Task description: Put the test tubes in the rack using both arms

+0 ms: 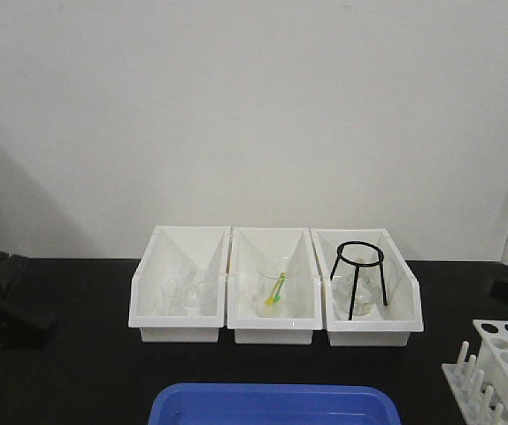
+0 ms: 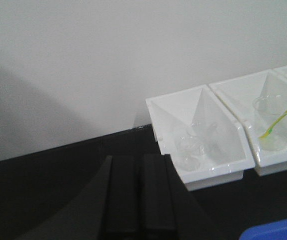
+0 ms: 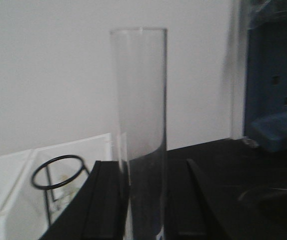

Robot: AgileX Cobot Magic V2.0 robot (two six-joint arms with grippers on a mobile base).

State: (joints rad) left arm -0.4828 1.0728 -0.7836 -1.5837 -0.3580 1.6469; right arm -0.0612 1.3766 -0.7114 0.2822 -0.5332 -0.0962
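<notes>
Right wrist view: right gripper (image 3: 143,162) is clamped on a slim clear glass test tube (image 3: 139,100), which is upright with its open mouth up. The fingers (image 3: 103,200) press it from both sides. The tube's lower end is below the frame, so you can't check how much sticks out under the grip.

The small white plastic rack (image 1: 502,350), with round holes and upright pegs, sits at the near right of the black table (image 1: 77,372). Front view only catches that arm at the right edge, by the rack. Can't tell whether the tube is lined up over a hole.

Left gripper (image 2: 141,157) is closed on nothing at the left edge of the table, well apart from the rack. It faces the left white rectangular bin (image 1: 143,292), which holds a jumble of clear glassware (image 2: 198,145).

Risks, my read:
- Smooth glass and narrow contact mean the tube could slide or swing in the grip if you move fast.
- Any tilt on the way down and the rounded end hits the plate between holes, or a peg. The glass chips or the light rack shifts.
- The rack isn't in the wrist view, so you lower blind. Go slow and let go only once it's seated.
</notes>
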